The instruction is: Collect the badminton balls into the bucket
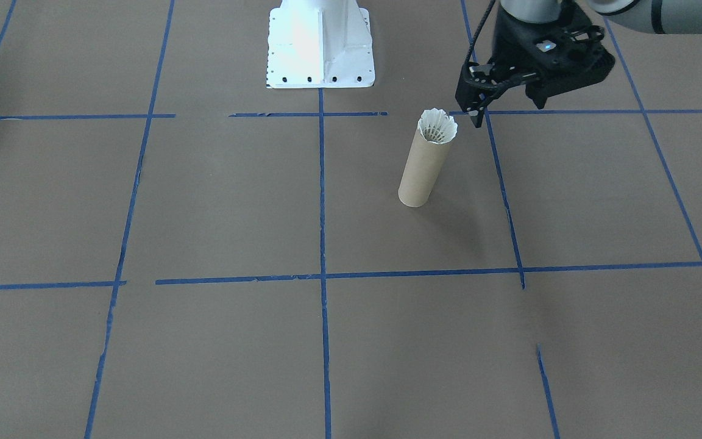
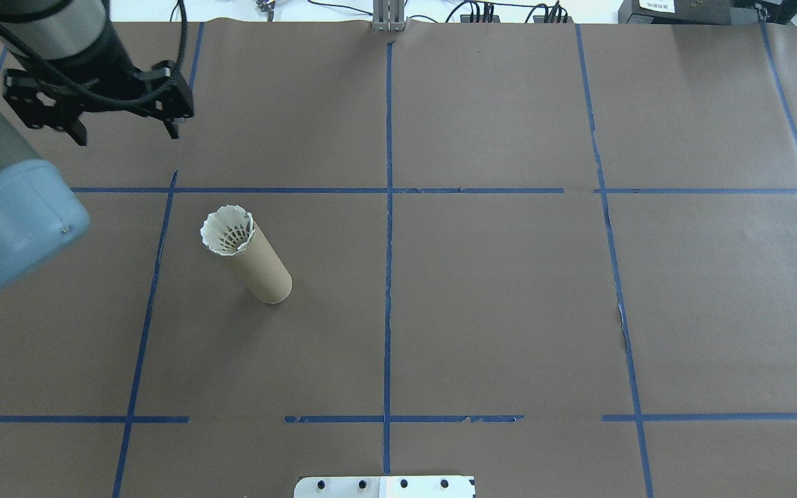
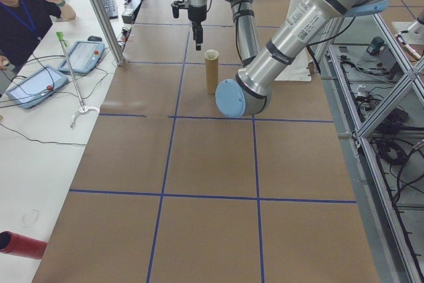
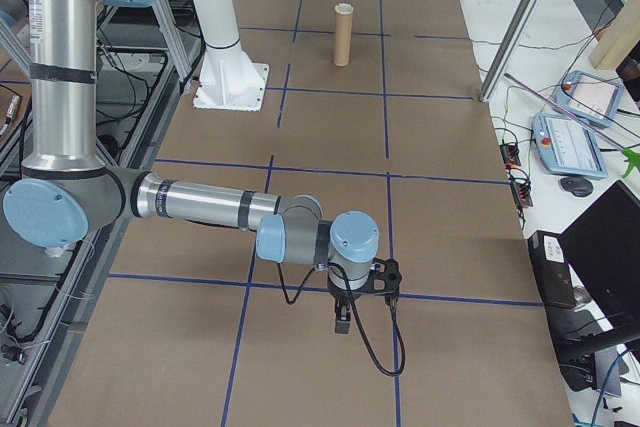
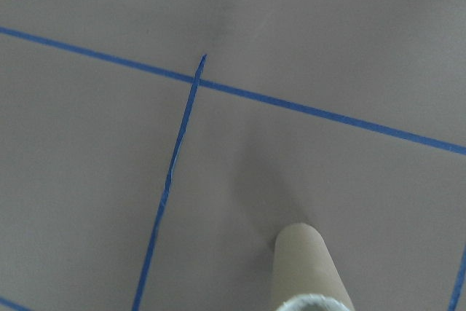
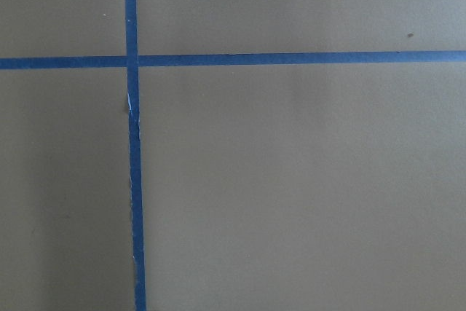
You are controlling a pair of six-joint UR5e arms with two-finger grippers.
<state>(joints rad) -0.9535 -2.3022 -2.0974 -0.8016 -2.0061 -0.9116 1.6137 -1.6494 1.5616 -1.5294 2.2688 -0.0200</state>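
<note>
The work surface is a table (image 2: 509, 311) covered in brown paper and divided into squares by blue tape (image 2: 388, 277), with a white pedestal base (image 1: 320, 46) at the robot's side and operators' desks with tablets along the far edge. The bucket (image 2: 257, 266), a brown cardboard tube, stands upright in the robot's left half of the table. A badminton ball (image 2: 227, 230) sits in its mouth, feather skirt flared at the rim and cork tip pointing down inside. No other shuttlecock is visible on the paper in any view, so the collection appears finished or very nearly so, on this evidence. The left gripper (image 2: 125, 131) hangs above the table beyond the bucket, near it but apart, not touching tube or shuttlecock; its fingers stand spread and hold nothing. The right gripper (image 4: 342, 322) is well apart from the bucket, at the opposite end of the table, pointing down at bare paper; whether its fingers are parted cannot be determined from the side view.
</note>
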